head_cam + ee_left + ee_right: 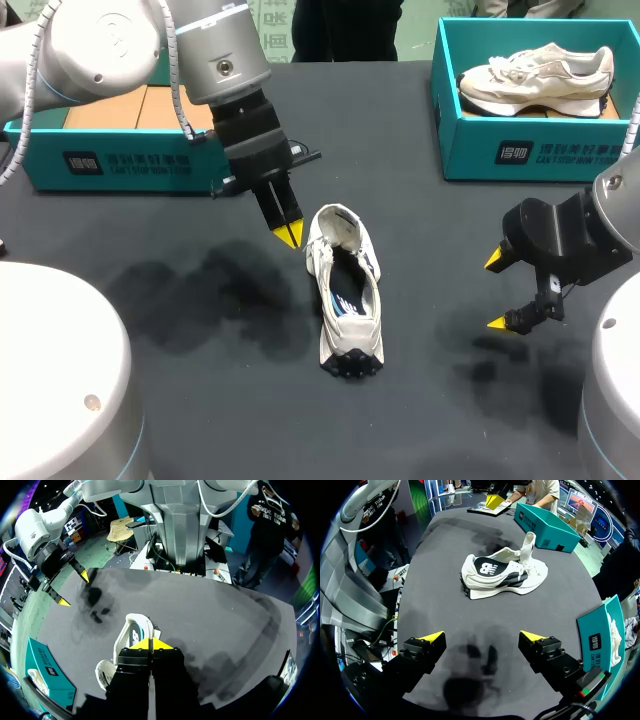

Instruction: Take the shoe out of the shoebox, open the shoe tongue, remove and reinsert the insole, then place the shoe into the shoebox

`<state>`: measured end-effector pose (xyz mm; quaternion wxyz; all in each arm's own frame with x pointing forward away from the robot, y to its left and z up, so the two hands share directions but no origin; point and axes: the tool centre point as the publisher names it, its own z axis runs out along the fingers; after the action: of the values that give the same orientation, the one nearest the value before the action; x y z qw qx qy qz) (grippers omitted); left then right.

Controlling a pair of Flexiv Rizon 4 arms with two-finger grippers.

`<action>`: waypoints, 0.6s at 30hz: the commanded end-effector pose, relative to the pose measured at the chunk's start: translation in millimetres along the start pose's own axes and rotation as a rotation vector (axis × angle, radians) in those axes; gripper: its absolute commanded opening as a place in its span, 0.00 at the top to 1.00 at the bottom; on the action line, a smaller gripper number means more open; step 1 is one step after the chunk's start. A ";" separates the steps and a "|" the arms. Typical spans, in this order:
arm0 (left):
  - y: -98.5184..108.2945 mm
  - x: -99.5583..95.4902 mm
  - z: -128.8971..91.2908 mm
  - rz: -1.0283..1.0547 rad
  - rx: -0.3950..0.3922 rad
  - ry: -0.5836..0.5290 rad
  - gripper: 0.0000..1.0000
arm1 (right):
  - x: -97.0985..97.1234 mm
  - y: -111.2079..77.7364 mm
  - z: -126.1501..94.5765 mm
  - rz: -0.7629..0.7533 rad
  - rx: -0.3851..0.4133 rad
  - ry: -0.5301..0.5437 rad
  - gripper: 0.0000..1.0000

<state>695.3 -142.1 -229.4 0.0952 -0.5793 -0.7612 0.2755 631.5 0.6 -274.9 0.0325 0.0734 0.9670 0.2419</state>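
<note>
A white sneaker [345, 300] with a dark insole showing lies on the black table, its tongue [528, 545] standing up. My left gripper [290, 233] hangs just beside the tongue end of the shoe. Its yellow tips are pressed together and I see nothing between them. In the left wrist view the shoe [131, 632] lies just beyond the shut gripper [151, 643]. My right gripper [497, 290] is open, well off to the shoe's right and well above the table. In the right wrist view the shoe [502, 572] lies ahead of the open right gripper [482, 636].
A teal shoebox [110, 160] with no shoe visible inside stands at the back left, behind my left arm. A second teal shoebox [530, 150] at the back right holds a beige sneaker [535, 80]. Dark shadows fall on the table.
</note>
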 end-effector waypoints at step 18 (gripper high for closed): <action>2.7 -18.9 21.6 0.224 -0.106 0.307 1.00 | 1.9 -0.8 -0.4 0.000 0.000 -0.003 0.00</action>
<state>695.1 -155.6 -236.0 0.1260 -0.6877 -0.6927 0.1772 632.0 0.7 -275.1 0.0321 0.0732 0.9669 0.2422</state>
